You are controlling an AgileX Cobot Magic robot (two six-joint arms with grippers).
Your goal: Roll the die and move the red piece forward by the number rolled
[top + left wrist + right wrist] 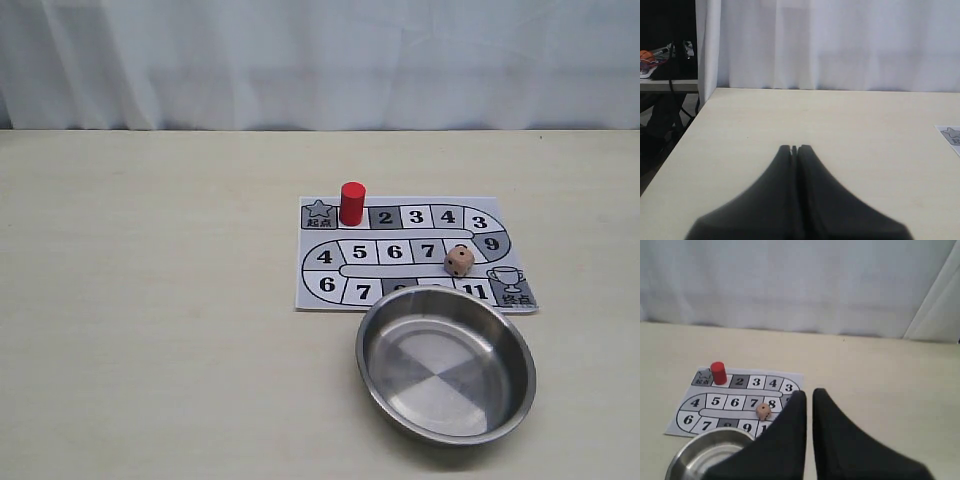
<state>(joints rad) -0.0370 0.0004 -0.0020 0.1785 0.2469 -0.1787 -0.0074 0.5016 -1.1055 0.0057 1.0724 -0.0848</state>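
Observation:
The red piece (352, 203) stands upright on the first square of the paper game board (312, 292), beside the star start square; it also shows in the right wrist view as the red piece (718, 373). The die (459, 262) lies on the board at square 8, close to the bowl, and the die (763, 411) seems to show one pip on top. Neither gripper appears in the exterior view. My left gripper (794, 147) is shut and empty over bare table, far from the board. My right gripper (809, 392) is moving high above the table, away from the board, with a narrow empty gap between its fingers.
A round steel bowl (362, 345), empty, sits in front of the board and covers its near edge; the bowl's rim (695, 440) shows in the right wrist view. A white curtain hangs behind the table. The table's left edge (675, 150) drops off near my left gripper.

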